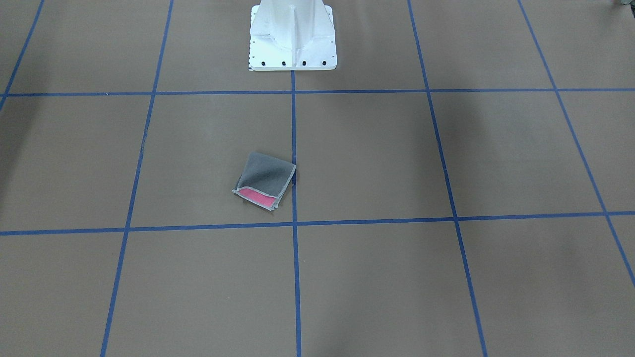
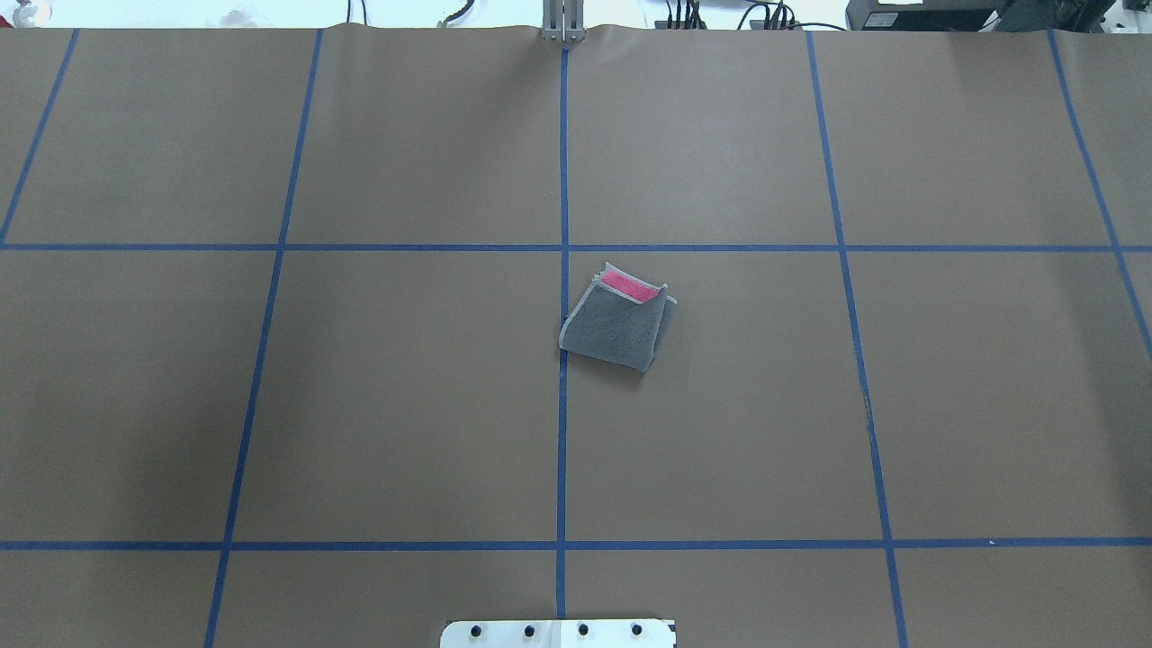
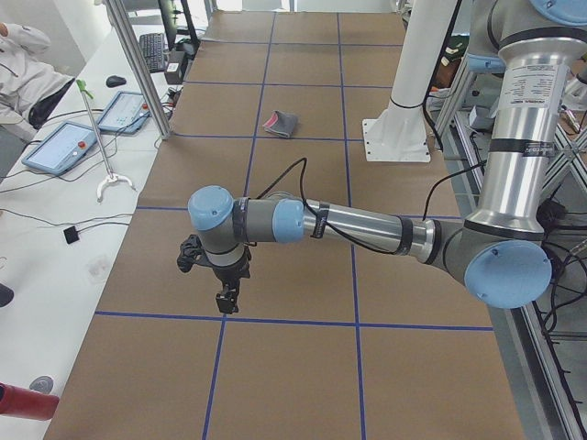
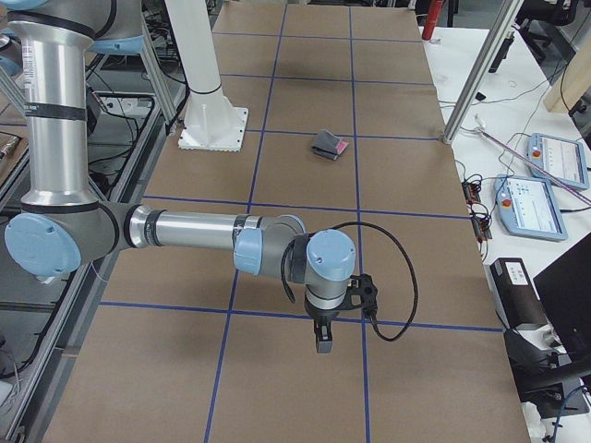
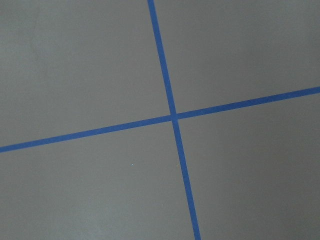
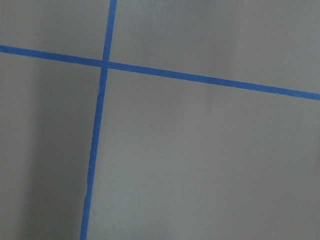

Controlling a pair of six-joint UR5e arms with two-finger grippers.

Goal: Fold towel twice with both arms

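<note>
As the table stands, view by view:
Front-facing: towel [image 1: 265, 181] lies folded, grey uppermost, pink strip exposed, touching the centre tape line [image 1: 293, 124].
Overhead: towel on the robot's right of that line.
Left side: left gripper [image 3: 225, 298] hangs above the table [image 3: 303, 367], well apart from the towel; opening cannot be told.
Right side: right gripper [image 4: 321, 341] likewise; opening cannot be told.
Wrists: brown table, crossing tape.
</note>
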